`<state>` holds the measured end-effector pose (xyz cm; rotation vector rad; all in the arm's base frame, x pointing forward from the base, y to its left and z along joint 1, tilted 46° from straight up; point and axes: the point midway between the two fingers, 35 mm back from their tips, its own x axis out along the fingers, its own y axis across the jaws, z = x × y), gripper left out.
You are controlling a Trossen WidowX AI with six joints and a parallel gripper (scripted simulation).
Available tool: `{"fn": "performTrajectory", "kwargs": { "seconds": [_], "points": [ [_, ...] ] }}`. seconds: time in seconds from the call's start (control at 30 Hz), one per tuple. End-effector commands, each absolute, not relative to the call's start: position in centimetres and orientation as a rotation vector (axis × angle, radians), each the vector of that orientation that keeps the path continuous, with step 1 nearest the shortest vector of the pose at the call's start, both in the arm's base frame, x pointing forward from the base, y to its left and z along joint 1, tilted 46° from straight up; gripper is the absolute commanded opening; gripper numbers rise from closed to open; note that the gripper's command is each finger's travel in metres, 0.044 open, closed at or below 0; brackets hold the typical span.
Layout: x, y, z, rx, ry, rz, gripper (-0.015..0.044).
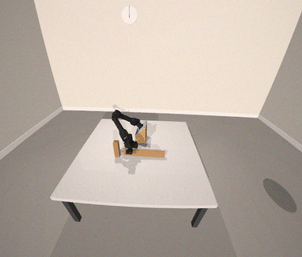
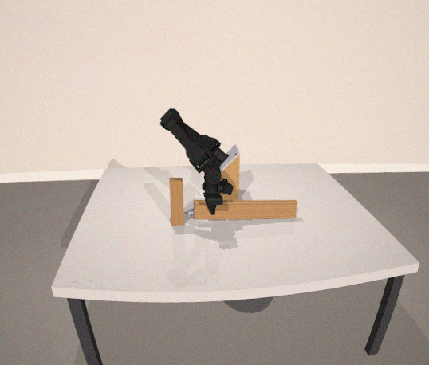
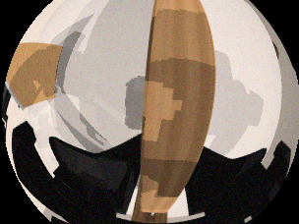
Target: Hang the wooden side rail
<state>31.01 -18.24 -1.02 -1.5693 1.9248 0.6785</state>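
Note:
The wooden side rail [image 1: 151, 154] [image 2: 266, 209] [image 3: 182, 39] lies lengthwise, nearly level, at or just above the table top. My gripper [image 1: 129, 152] [image 2: 212, 211] [image 3: 163, 138] is shut on the rail near its left, hook-bearing end, one finger on each side. The headboard post [image 1: 116, 148] [image 2: 176, 203] stands upright just left of that end. The steel hooks [image 2: 190, 213] show in the small gap between rail and post in the exterior view. The slot and its pins are hidden, and whether the hook tips touch the post cannot be told.
A wooden wedge-shaped stand [image 1: 141, 137] [image 2: 231, 179] [image 3: 36, 71] with a grey sloping plate [image 2: 231, 158] carries the arm base behind the rail. The white table [image 1: 137, 182] [image 2: 250, 263] bears everything. The arm arches up and left from its base, then down to the rail.

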Motion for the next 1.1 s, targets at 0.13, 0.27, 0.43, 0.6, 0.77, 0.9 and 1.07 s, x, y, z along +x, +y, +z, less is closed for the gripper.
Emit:
{"fn": "performTrajectory", "kwargs": {
  "seconds": [0.13, 0.27, 0.43, 0.6, 0.77, 0.9, 1.07],
  "points": [
    [31.25, -17.90, -0.80, -1.577, 1.918, 0.681, 0.0000],
    [31.26, -17.86, -0.77, -1.577, 1.918, 0.681, 0.0000],
    [31.21, -17.91, -0.77, -1.577, 1.918, 0.681, 0.0000],
    [31.14, -17.97, -0.76, -1.577, 1.918, 0.681, 0.0000],
    [31.08, -18.05, -0.76, -1.577, 1.918, 0.681, 0.0000],
    [31.10, -18.11, -0.76, -1.577, 1.918, 0.681, 0.0000],
    [31.03, -18.18, -0.76, -1.577, 1.918, 0.681, 0.0000]
  ]
}}
